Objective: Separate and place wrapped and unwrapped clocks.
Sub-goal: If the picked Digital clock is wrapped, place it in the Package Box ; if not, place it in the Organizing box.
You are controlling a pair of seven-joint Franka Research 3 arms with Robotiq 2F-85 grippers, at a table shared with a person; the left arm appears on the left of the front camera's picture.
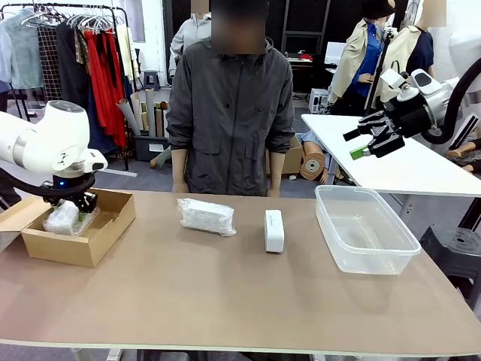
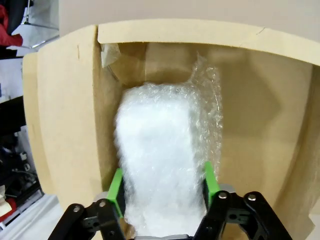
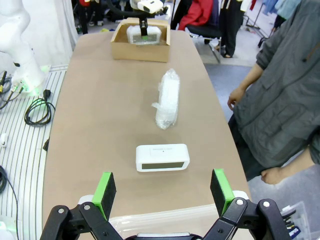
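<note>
One wrapped clock [image 1: 64,218] [image 2: 160,165] [image 3: 144,35] lies in bubble wrap inside the cardboard box [image 1: 83,252] [image 2: 260,100] [image 3: 140,51] at the table's left. My left gripper [image 1: 75,203] [image 2: 162,187] reaches down into the box with a green pad against each side of the wrap; whether it still squeezes is unclear. A second wrapped clock [image 1: 205,216] [image 3: 168,98] lies mid-table. To its right stands the bare white unwrapped clock [image 1: 274,230] [image 3: 162,157]. My right gripper [image 1: 355,144] [image 3: 164,190] hangs open and empty, high above the right side.
A clear plastic container [image 1: 406,244] [image 3: 165,220] sits on the table's right, below my right gripper. A person [image 1: 229,113] stands at the far edge, arms down. Behind on the right are a white table [image 1: 391,162] and a black stool [image 1: 458,252].
</note>
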